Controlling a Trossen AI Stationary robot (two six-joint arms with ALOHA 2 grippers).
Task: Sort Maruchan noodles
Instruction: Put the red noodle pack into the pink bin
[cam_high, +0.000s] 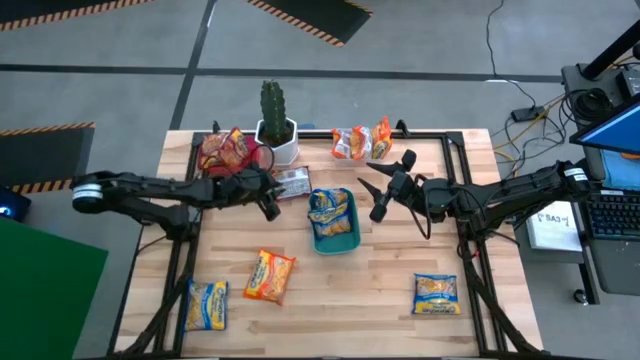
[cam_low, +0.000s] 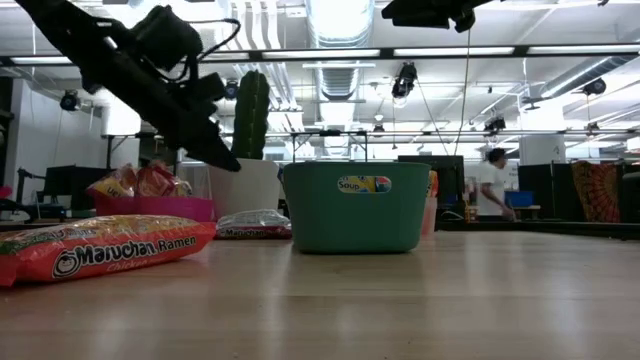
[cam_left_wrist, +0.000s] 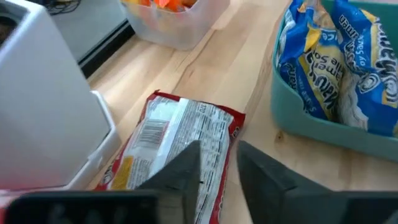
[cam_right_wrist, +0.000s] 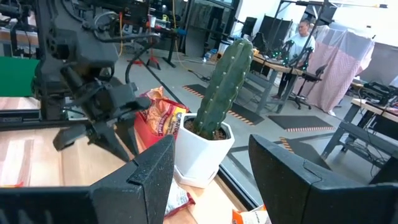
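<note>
Wooden tabletop (cam_high: 360, 290) from above: the left gripper (cam_high: 270, 205) hangs near the far edge, left of centre, with a white-red packet (cam_high: 291, 183) lying on the wood just beside its tips, between them and the cactus pot (cam_high: 279, 140). The right gripper (cam_high: 378, 187) hovers right of centre with its fingers spread and empty, next to the green tray (cam_high: 334, 241), which holds two yellow-blue packets (cam_high: 331, 212). A pink tray (cam_high: 222, 155) of red packets sits at the far-left corner, a clear tray (cam_high: 360, 143) with orange ones at the far edge. Three packets lie loose toward the near edge: left (cam_high: 206, 304), middle (cam_high: 270, 276) and right (cam_high: 436, 294).

Low view: the left gripper (cam_low: 215, 150) slants down above the tabletop, clear of the white-red packet (cam_low: 255, 225) lying flat below it beside the green tray (cam_low: 356, 208). An orange packet (cam_low: 105, 250) lies nearest the camera.

Left wrist view: the left fingers (cam_left_wrist: 180, 171) stand slightly parted with nothing between them; the white-red packet (cam_left_wrist: 171, 140) lies beneath and just ahead of them, barcode up, between the white pot (cam_left_wrist: 43, 106) and the green tray (cam_left_wrist: 323, 134).

Right wrist view: the right fingers (cam_right_wrist: 146, 171) stand wide apart and empty, the cactus (cam_right_wrist: 225, 78) beyond them and the left gripper (cam_right_wrist: 93, 127) off to one side.
</note>
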